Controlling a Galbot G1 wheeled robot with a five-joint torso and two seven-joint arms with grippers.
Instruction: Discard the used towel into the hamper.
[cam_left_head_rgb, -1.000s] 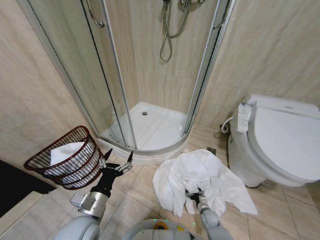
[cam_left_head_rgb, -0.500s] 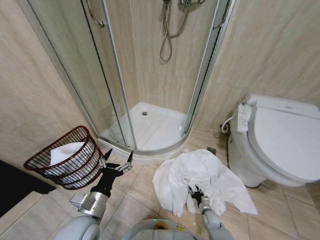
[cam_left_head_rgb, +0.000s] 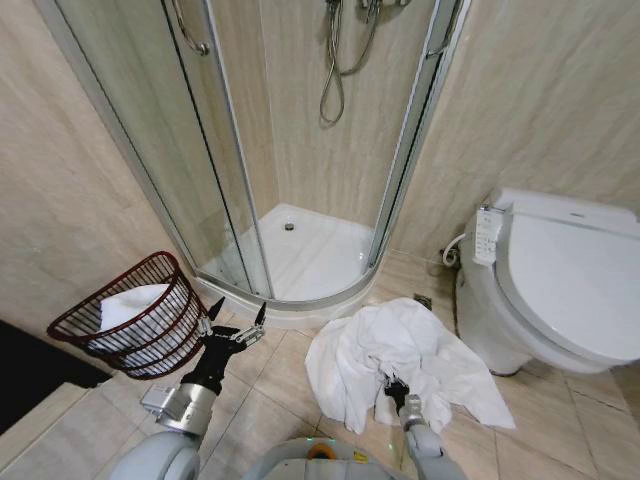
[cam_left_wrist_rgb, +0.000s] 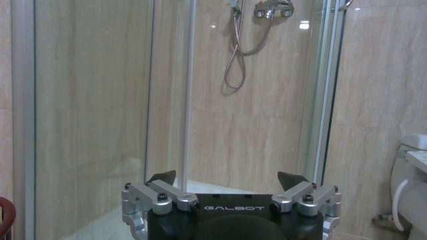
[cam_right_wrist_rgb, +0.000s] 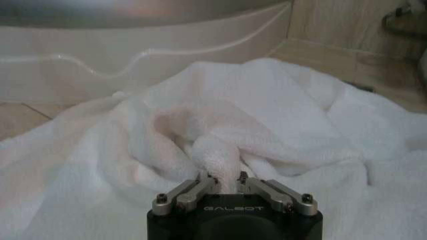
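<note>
- Your right pincer (cam_right_wrist_rgb: 223, 176) is clamped on a thin fold of the towel (cam_left_head_rgb: 400, 350); that fold could slip free when lifted.
- Your left pincer (cam_left_head_rgb: 236, 312), spread apart, waits beside the hamper (cam_left_head_rgb: 135, 320).

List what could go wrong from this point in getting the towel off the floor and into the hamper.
The right gripper pinches only one small fold of the towel, so the fold could slip out on lifting. Most of the cloth lies spread on the tiles, so it may drag or snag. The hamper is tilted and already holds white cloth, so it might tip. The left gripper hangs open beside it.
</note>
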